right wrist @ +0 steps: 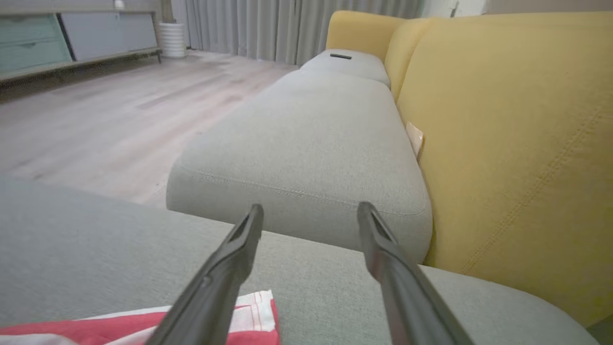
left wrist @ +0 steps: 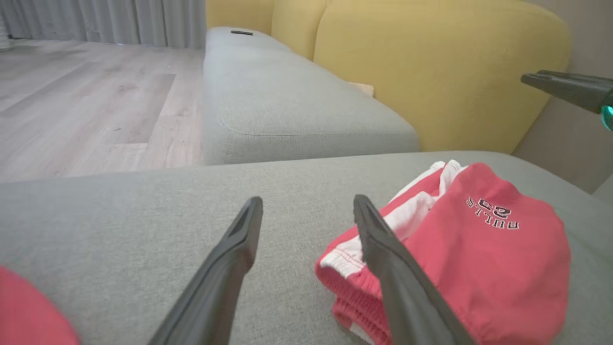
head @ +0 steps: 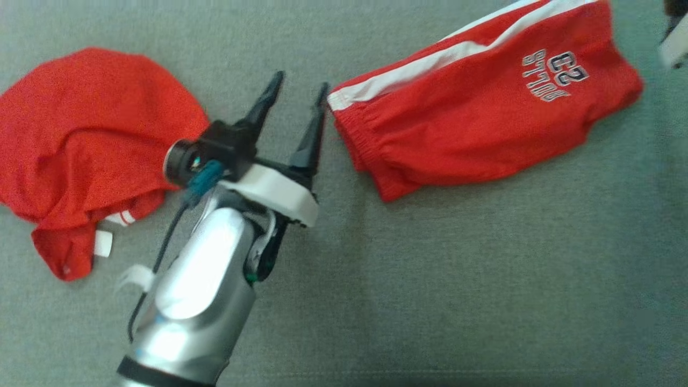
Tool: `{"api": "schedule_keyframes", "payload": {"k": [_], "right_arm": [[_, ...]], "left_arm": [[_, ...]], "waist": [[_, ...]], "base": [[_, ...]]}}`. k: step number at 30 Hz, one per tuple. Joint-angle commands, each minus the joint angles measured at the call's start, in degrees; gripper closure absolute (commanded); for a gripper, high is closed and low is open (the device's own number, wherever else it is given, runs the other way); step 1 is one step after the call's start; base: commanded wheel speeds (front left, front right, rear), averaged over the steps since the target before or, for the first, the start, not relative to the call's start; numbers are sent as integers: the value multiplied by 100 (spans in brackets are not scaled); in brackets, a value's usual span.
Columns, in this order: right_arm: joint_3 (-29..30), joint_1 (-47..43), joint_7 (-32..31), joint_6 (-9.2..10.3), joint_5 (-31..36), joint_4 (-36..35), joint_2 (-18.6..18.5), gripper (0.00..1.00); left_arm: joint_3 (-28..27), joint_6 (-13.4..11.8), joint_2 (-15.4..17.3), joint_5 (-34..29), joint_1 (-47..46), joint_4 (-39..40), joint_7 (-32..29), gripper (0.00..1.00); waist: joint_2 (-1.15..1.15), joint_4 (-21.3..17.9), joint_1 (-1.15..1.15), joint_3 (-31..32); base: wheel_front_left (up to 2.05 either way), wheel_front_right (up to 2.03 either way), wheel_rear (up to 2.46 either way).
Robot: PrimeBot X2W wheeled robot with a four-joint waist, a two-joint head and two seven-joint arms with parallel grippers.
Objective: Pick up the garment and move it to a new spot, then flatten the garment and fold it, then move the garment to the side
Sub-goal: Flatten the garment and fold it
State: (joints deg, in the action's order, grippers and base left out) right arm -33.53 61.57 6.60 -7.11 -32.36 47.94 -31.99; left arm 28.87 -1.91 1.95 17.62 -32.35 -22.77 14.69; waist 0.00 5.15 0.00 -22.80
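Note:
The garment, red shorts (head: 484, 113) with a white side stripe and a printed logo, lies folded on the grey seat cushion (head: 430, 295). My left gripper (head: 301, 81) is open, nothing between its fingers, just left of the waistband. In the left wrist view the left gripper (left wrist: 308, 201) hovers over the cushion, with the shorts (left wrist: 479, 254) beside its right finger. The right gripper (right wrist: 311, 207) stands open over the cushion, above a corner of the shorts (right wrist: 143, 326). It shows blurred at the head view's top right (head: 674, 43).
A second red garment (head: 91, 140) lies crumpled at the left, with a white label showing. Behind the cushion rises the yellow backrest (left wrist: 431, 72). Another grey seat (right wrist: 311, 134) adjoins it, and the wooden floor (left wrist: 72, 96) lies beyond the cushion's edge.

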Motion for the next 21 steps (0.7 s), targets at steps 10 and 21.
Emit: {"api": "schedule_keyframes", "payload": {"k": [10, 21], "right_arm": [[1110, -1349, 755, -37, 44, -948, 880, 0], [2662, -3485, 596, -37, 1485, -2395, 2049, 0]], "left_arm": [[-1066, -34, 93, -269, 900, 1274, 30, 0], [-1029, -136, 93, -656, 1762, 1649, 30, 0]], "waist": [[0, -536, 0, 1012], [0, -786, 0, 1514]], "base": [[0, 0, 0], [0, 0, 0]]}}
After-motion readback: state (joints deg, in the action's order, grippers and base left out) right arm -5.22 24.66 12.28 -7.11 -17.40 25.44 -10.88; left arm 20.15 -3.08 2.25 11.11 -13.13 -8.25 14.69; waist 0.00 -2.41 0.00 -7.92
